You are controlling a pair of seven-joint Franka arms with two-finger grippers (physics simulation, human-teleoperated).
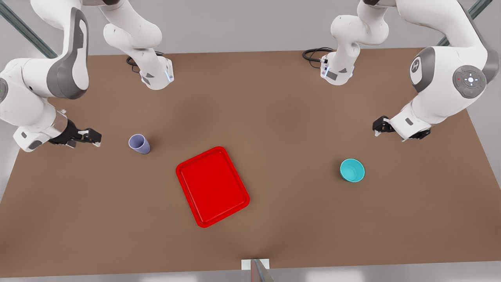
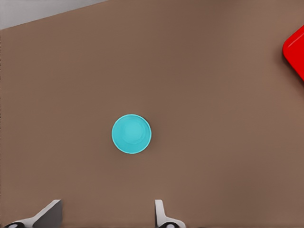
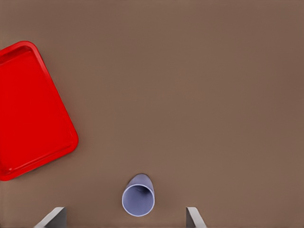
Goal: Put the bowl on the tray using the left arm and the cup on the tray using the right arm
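Smooth round teal bowl at 7 o'clock from wide-spread left gripper, tall lavender cup at 3 o'clock from wide-spread right gripper, flat red tray between.

Simulated robot lab: bare brown table, grey surround.

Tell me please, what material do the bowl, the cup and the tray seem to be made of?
The bowl: probably plastic, a smooth, even teal with no pattern. The cup: likely plastic too, plain matte lavender with a thin wall. The tray: apparently moulded plastic, uniform bright red with a soft sheen along its raised rim.
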